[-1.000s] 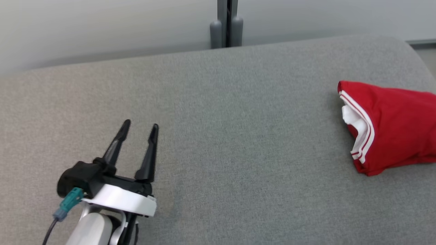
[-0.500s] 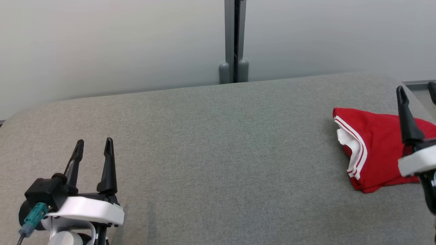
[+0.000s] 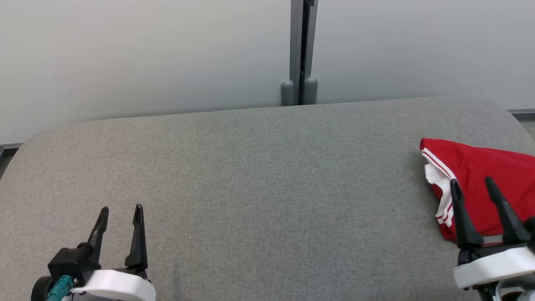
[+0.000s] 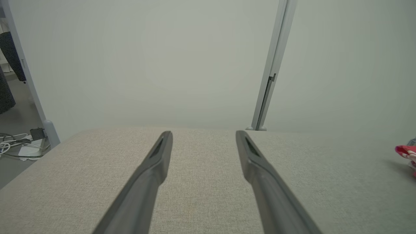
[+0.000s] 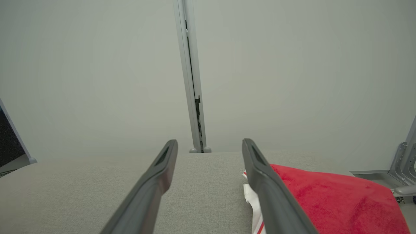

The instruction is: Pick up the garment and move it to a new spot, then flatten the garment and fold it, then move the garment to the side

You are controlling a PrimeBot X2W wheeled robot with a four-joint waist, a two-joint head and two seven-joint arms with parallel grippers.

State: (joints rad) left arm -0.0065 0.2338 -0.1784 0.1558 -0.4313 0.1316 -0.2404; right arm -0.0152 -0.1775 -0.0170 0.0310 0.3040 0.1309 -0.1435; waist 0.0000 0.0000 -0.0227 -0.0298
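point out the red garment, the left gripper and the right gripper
red garment point(image 3: 480, 167), head view, on its red top fabric
left gripper point(image 3: 121, 207), head view, midway between its fingertips
right gripper point(image 3: 471, 180), head view, midway between its fingertips

Grey fabric surface point(image 3: 267, 188) below pale partition wall point(image 3: 125, 54); grey vertical post point(image 3: 301, 42) splits panels. Cables point(image 4: 13, 143) on floor beside surface; metal bracket point(image 5: 404, 169) at edge.
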